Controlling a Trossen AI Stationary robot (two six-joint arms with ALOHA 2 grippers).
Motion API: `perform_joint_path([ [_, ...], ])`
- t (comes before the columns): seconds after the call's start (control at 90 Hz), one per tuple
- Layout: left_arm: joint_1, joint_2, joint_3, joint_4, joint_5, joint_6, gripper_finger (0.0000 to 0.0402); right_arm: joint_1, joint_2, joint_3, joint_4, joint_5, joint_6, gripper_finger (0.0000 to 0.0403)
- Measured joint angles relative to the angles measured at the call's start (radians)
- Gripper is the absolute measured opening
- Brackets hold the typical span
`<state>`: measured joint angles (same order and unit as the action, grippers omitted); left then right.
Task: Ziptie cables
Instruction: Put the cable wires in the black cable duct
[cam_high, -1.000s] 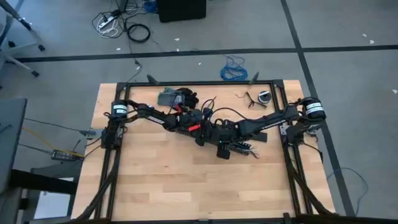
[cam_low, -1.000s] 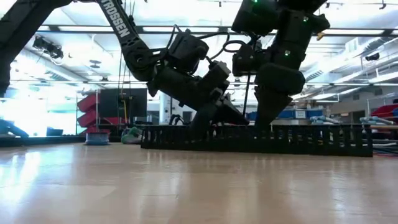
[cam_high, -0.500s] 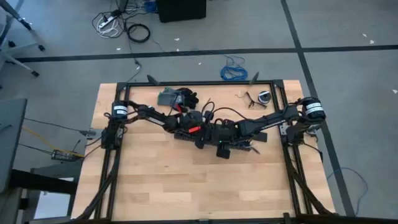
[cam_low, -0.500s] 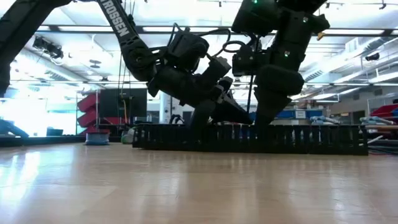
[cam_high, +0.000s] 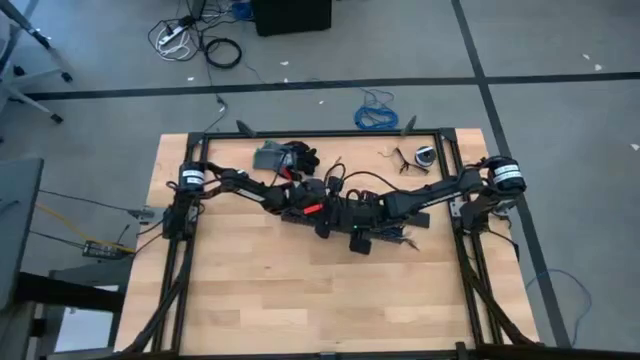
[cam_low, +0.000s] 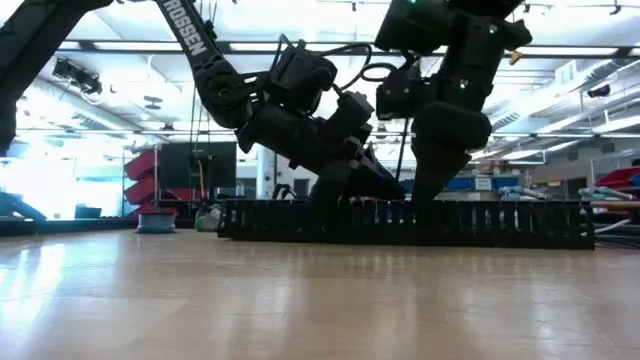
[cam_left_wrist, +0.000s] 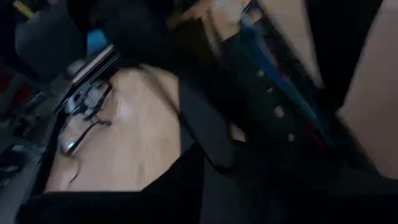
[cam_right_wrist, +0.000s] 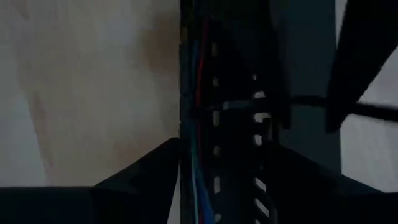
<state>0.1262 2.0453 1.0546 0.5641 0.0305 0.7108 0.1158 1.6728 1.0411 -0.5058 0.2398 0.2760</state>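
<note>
Left claw (cam_high: 335, 222), right claw (cam_high: 368, 232), meeting mid-table

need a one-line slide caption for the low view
Both arms lean together over a long black slotted cable track lying across the wooden table, lab room behind.

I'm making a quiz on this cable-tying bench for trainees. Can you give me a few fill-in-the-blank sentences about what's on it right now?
1. The two grippers, left and right, meet near the ___ of the table.
2. The table top is made of ___.
3. In the low view, a long slotted black strip lies ___ the arms.

Missing words: middle; wood; under
</note>
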Motion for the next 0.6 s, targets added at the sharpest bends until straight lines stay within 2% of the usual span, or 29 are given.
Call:
perform_joint_path([
  [0.144,-0.03,-0.019,0.0,0.0,-0.117,-0.04,0.0143,0.002,-0.024,0.022,-0.012,-0.005,-0.009,0.0217],
  [0.222,-0.047,-0.041,-0.001,-0.024,-0.135,-0.04,0.0168,0.003,-0.029,0.026,-0.025,-0.001,-0.013,0.0217],
  [0.389,-0.063,-0.098,-0.002,-0.092,-0.073,-0.048,0.0199,0.005,-0.033,0.028,-0.056,0.0,-0.011,0.0217],
  [0.6,-0.069,-0.125,-0.013,-0.139,-0.059,-0.066,0.0204,0.009,-0.032,0.027,-0.066,0.003,-0.021,0.0217],
])
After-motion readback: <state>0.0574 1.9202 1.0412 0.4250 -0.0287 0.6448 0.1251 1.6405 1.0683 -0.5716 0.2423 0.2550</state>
